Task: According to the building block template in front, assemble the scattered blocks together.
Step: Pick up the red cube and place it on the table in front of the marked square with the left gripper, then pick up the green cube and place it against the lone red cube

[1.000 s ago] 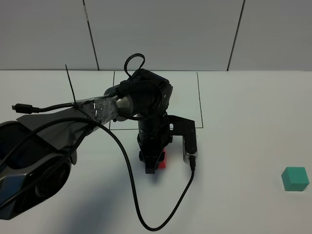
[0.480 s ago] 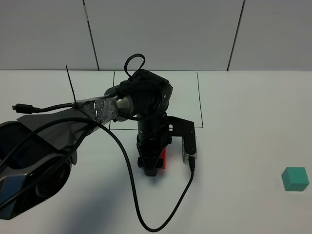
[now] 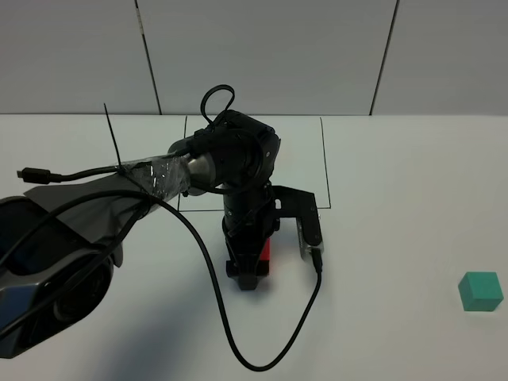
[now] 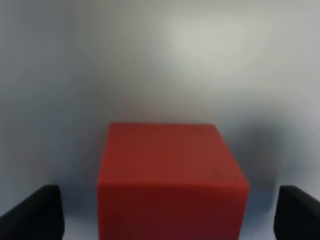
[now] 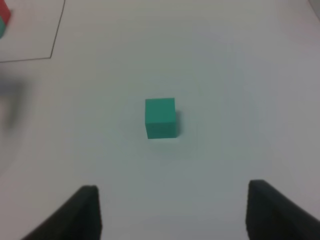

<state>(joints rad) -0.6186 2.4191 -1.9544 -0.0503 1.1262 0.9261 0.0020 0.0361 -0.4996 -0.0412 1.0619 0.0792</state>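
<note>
Red cube (image 4: 170, 180), plain and matte, sits near the middle of the white worktop (image 3: 397, 238), just in front of a drawn black rectangle (image 3: 325, 159). Left tool (image 4: 165, 215) straddles it, fingers wide apart, clear of its sides. Right tool (image 5: 177, 212) stands open, empty, apart from the teal cube (image 5: 161, 117), which lies toward the worktop's right edge.

Left arm (image 3: 234, 159): black, rounded joint housings.
Forearm wrap (image 3: 155, 176): shiny silver, possibly tape.
Cable (image 3: 214, 302): black, looping.
Cable tie (image 3: 113, 143): thin, black.
Near-left arm cover (image 3: 48, 278): glossy dark grey.
Left gripper (image 3: 248, 271): black.
</note>
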